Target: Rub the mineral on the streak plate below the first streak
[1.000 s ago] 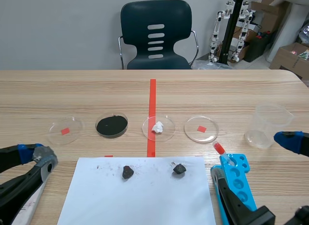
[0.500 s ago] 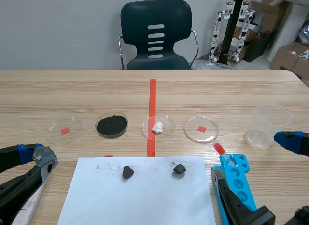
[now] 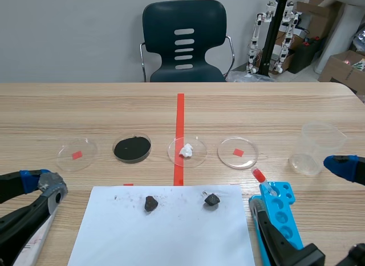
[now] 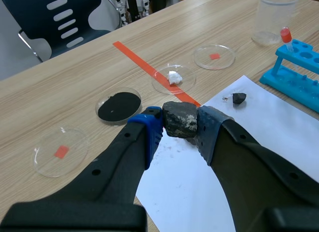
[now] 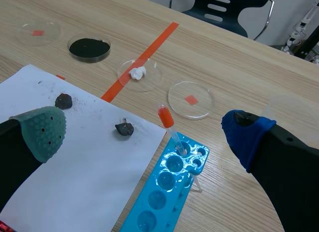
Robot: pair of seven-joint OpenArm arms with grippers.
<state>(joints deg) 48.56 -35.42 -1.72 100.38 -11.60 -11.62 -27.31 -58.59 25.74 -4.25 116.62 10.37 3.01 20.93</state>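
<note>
Holding: the left gripper (image 4: 180, 128) is clamped on the mineral (image 4: 179, 117), a dark grey lump pinched between its blue pad and its grey pad.
Mineral's place: just off the left edge of the white sheet (image 3: 171, 237), apparently lifted clear of the table.
Other arm: the right gripper (image 5: 143, 131) has its fingers wide apart and nothing in them; it sits at the right edge of the white sheet, over the blue rack (image 3: 280, 212).
Streak plate (image 3: 37, 234): probably the pale slab with faint reddish marks under the left arm, just beside the sheet's left edge. Most of it is hidden, so the first streak cannot be made out clearly.
On the sheet: two small dark rocks (image 3: 150, 204) (image 3: 211, 200) lie near its far edge, well apart, with dark crumbs around them.
Beyond the sheet's far edge: a row of four clear dishes, among them a black powder dish (image 3: 132, 148) and a dish with a white lump (image 3: 187, 151).
Past its right corner: a clear cup (image 3: 315, 147).
Step in hand: the mineral is gripped but the rubbing stroke is not yet begun.
Next move: lower the mineral onto bare plate below the existing mark, press firmly and drag it across without letting it slip from the pads.
</note>
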